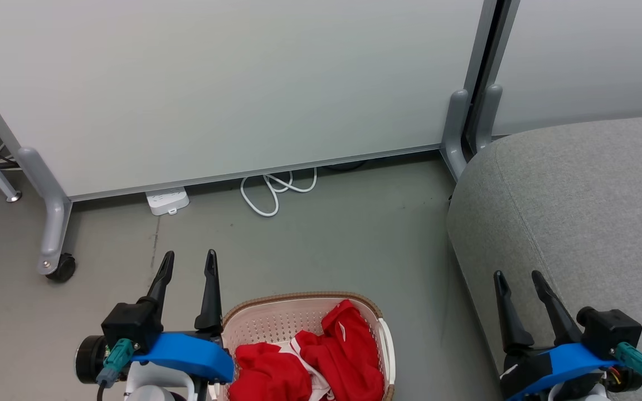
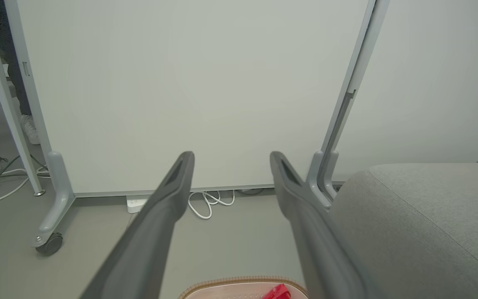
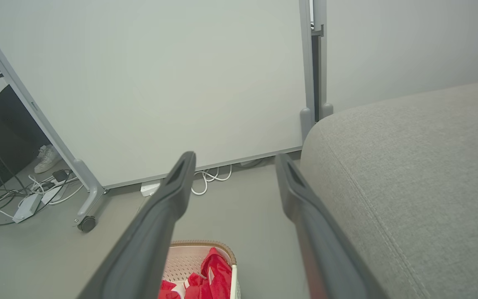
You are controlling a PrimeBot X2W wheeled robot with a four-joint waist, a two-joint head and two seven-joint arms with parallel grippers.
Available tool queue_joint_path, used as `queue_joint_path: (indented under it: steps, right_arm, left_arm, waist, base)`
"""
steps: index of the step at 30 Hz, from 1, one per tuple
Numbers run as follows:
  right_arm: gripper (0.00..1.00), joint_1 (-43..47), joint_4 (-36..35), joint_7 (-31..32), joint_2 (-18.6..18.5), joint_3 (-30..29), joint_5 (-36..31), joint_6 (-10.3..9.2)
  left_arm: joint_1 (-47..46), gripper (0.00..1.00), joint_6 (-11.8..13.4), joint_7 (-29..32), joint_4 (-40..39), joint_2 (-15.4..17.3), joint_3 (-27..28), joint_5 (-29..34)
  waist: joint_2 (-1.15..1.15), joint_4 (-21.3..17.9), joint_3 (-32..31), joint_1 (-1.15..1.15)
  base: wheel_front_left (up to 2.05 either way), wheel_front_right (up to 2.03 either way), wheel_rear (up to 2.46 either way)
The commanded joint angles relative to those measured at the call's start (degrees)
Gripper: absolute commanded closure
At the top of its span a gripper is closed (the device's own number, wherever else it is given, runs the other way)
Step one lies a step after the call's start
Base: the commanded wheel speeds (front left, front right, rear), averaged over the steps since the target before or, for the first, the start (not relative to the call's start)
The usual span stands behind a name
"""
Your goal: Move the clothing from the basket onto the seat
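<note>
Clothing (image 1: pixel 321 356) is lying heaped in the basket (image 1: pixel 293 298), just right of my left gripper (image 1: pixel 190 253) and behind its fingertips. My right gripper (image 1: pixel 517 274) is hovering over the seat (image 1: pixel 577 211), farther off. Both are gaping, empty. I am judging the left arm nearer.

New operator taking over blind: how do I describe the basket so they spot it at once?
Find the big grey seat on the right of the head view, then look left across the floor. The basket stands at the bottom edge, beside the left gripper. It alone is cream and perforated, with a brown rim and red clothing inside.
</note>
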Motion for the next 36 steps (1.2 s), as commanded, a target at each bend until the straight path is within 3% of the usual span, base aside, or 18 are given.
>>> queue_joint_path:
  steps: [1,36]
  right_arm:
    - [0.0,-0.72,0.0,-0.64,-0.49,0.26,-1.88,0.12]
    - [0.0,-0.02,1.69,-3.96,-0.56,1.12,-14.72,0.1]
  left_arm:
    - [-1.03,0.0,0.33,-0.68,-0.11,0.42,-0.21,1.82]
    - [-0.78,0.0,-1.99,-3.98,3.91,-0.7,-0.31,13.22]
  waist:
    - [0.0,0.01,0.0,0.0]
    - [0.0,0.32,-0.63,0.0]
  base:
    - [0.0,0.0,0.0]
    - [0.0,0.0,0.0]
